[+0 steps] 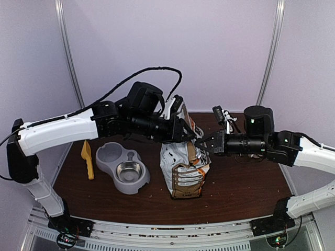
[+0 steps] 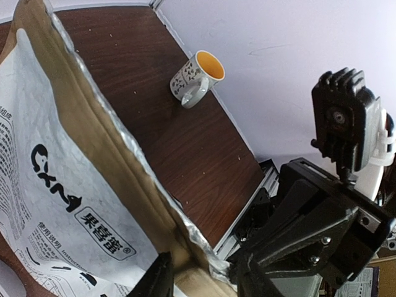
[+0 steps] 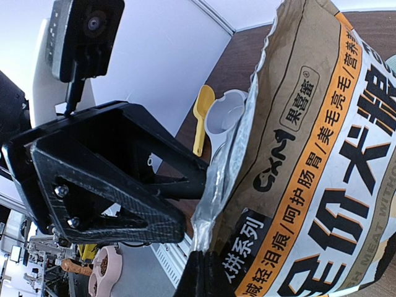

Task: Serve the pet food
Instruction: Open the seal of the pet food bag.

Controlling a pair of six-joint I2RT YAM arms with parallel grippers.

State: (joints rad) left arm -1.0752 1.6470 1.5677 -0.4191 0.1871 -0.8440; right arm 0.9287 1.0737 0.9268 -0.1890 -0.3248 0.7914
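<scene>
1. Dark wooden table [image 1: 235, 183] between pale lilac walls; a printed bag [image 1: 183, 167] stands upright near its middle.
2. My right gripper [image 3: 203, 272] is clamped tight on the bag's open top rim.
3. My left gripper [image 1: 191, 134] is at that rim from the other side; I cannot tell how wide its jaws stand.
4. Pet food is hidden; of the bag's inside, only silver lining at the rim shows.
5. A grey bowl [image 1: 107, 156] sits just left of the bag, a yellow scoop [image 1: 88, 159] nearer the left edge.

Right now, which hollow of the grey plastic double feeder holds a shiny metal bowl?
The hollow nearer the arm bases; the farther hollow, by the yellow plastic scoop, is bare grey plastic.
</scene>
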